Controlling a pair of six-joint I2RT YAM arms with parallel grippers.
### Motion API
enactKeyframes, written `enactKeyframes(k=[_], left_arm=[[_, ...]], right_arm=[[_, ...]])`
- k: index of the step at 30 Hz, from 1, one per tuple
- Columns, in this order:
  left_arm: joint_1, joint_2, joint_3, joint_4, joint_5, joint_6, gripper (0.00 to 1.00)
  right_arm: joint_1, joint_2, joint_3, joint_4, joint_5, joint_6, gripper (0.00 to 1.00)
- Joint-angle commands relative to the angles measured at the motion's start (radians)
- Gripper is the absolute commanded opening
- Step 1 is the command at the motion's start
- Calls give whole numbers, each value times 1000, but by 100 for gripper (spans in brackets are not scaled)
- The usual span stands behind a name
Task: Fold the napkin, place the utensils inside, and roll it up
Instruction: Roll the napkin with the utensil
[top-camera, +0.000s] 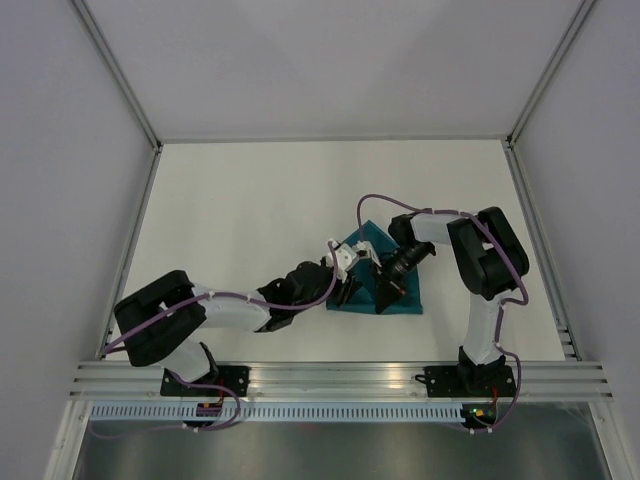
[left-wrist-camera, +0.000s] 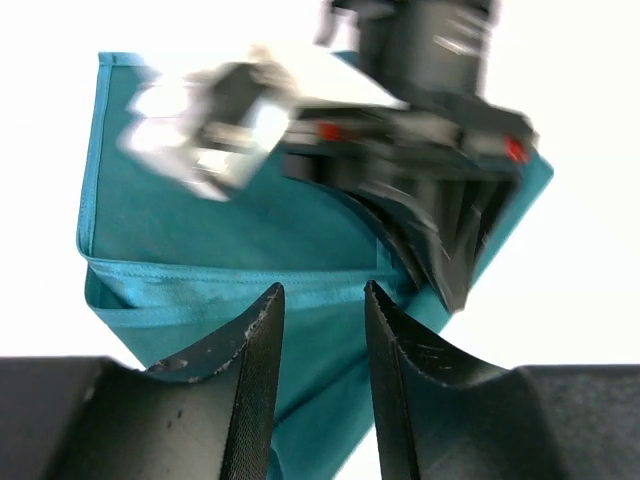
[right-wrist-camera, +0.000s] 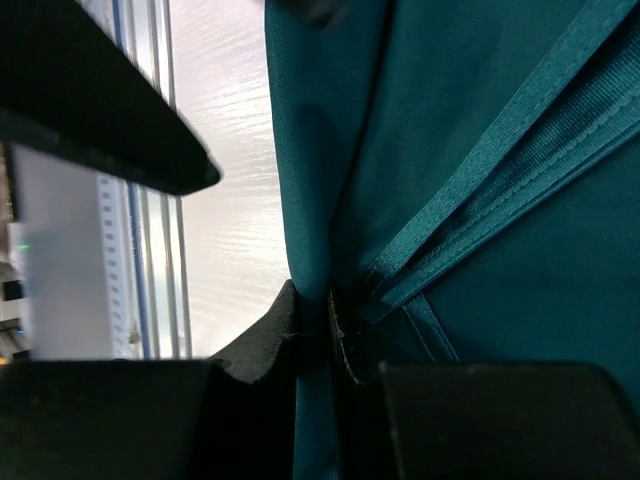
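A teal napkin (top-camera: 408, 298) lies folded over on itself on the white table (top-camera: 250, 220), right of centre between the two arms. It looks thin, light and floppy, so it would likely sag and slide unless taken by a hemmed edge or corner. On the left, the left gripper (left-wrist-camera: 320, 290) hovers at the napkin's left side with its jaws spread a little and nothing between them; on the right, the right gripper (right-wrist-camera: 318, 310) has its jaws pressed together, pinching the napkin's hem.
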Motion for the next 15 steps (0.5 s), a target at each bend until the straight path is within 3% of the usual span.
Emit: enactKeyframes(k=[1,9,15], left_arm=[[-93,-12,-24,75,-123,229,43],[-252,80,-62,194,-171,528,48],[-300,149,-42,211,-111,598,54]], right_arm=[[-8,78,10,-21,112,-82,8],[-26,116,38,-51,95,-85,8],[-42,127,49,-64,86,-90,8]])
